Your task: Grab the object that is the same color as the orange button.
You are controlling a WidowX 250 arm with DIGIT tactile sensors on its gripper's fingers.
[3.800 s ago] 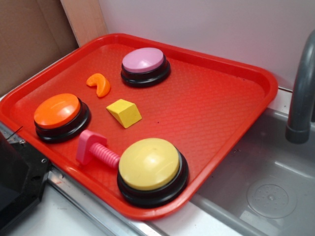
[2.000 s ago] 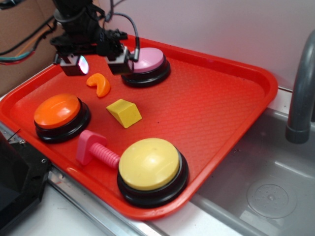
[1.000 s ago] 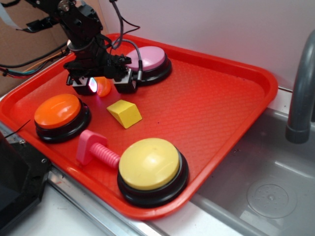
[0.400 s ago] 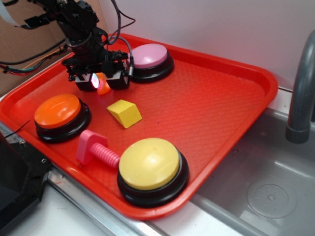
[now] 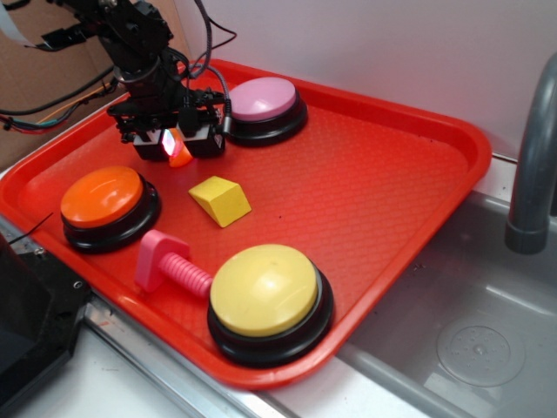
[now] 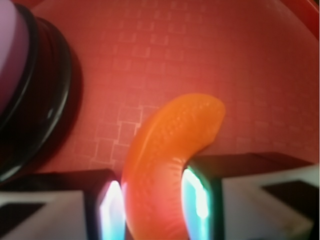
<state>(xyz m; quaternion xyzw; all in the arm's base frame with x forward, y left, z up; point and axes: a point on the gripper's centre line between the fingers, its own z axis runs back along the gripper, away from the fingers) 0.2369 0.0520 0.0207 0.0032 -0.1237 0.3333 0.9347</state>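
Closure is what you should note first: a moment ago the tool (image 5: 178, 142) stood a little wider around the orange crescent (image 5: 180, 151), and a second before that wider again; now its fingers (image 6: 197, 192) sit tight against both flanks of the piece, as the wrist view shows. So you have the tool grasping the crescent, low over the red tray (image 5: 374, 192), between the pink-topped button (image 5: 260, 108) and the orange button (image 5: 104, 202). Whether the piece rests on the tray or is just clear of it cannot be told from here. My judgement: the colour match is right and the grab is nearly done; a lift would prove it. The curved, glossy surface may slip, so watch it. No brand, label or writing can be read anywhere in either view.
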